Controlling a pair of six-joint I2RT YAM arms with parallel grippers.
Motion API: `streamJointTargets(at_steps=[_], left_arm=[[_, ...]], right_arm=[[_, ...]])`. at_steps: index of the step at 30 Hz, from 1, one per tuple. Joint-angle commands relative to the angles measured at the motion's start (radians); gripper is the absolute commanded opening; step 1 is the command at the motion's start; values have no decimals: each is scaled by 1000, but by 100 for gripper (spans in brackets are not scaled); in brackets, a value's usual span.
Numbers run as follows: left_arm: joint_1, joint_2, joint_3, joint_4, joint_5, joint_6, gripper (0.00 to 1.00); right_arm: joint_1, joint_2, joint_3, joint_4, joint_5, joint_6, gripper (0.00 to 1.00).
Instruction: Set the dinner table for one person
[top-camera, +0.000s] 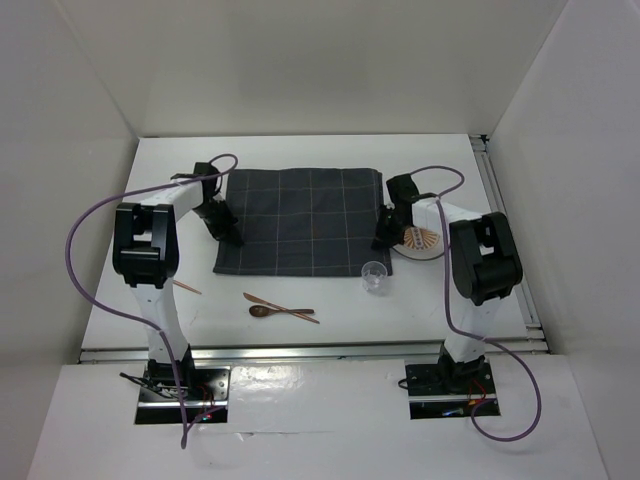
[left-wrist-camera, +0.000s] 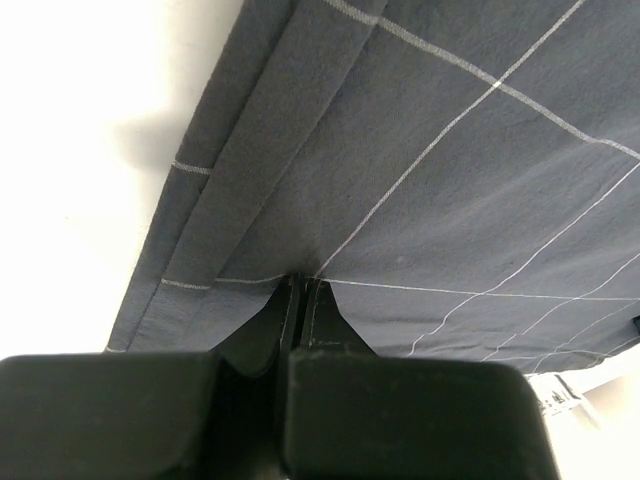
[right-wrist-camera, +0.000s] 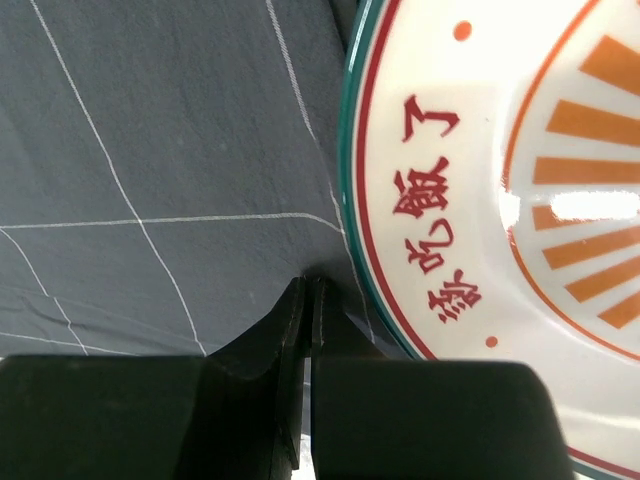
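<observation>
The white dinner table (top-camera: 300, 350) carries a dark grey checked cloth (top-camera: 300, 220) at its middle. My left gripper (top-camera: 228, 232) is shut on the cloth's left edge; in the left wrist view the closed fingertips (left-wrist-camera: 303, 282) pinch the cloth (left-wrist-camera: 450, 180), which creases toward them. My right gripper (top-camera: 383, 238) is shut on the cloth's right edge, its tips (right-wrist-camera: 313, 283) meeting the cloth (right-wrist-camera: 170, 150) right beside a white plate (right-wrist-camera: 500, 200) with red characters and orange rays. The plate (top-camera: 422, 239) is mostly hidden under the right arm in the top view.
A clear plastic cup (top-camera: 375, 277) stands just off the cloth's near right corner. A wooden spoon (top-camera: 265, 311) and a wooden knife (top-camera: 285, 306) lie in front of the cloth. A thin wooden stick (top-camera: 187, 287) lies by the left arm. Silver rails (top-camera: 300, 350) edge the table.
</observation>
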Motion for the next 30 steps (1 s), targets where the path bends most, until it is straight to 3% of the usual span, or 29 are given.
streamJointTargets(at_steps=[1,15,25,27,30], left_arm=[[-3,-7,-32,-33,-84,33,0],[-3,-44,-114,-22,-122,43,0],[-3,-66,-47,-63,-159,43,0],[-3,-85,-12,-96,-168,52,4],[-3,-124,69,-126,-177,62,21]], right_arm=[[-10,-9,-56,-66,95,-27,0],[28,-54,-170,-66,127,-9,0],[48,-98,-92,-109,136,-9,0],[48,-110,-38,-152,150,-9,0],[48,-138,105,-224,185,-9,5]])
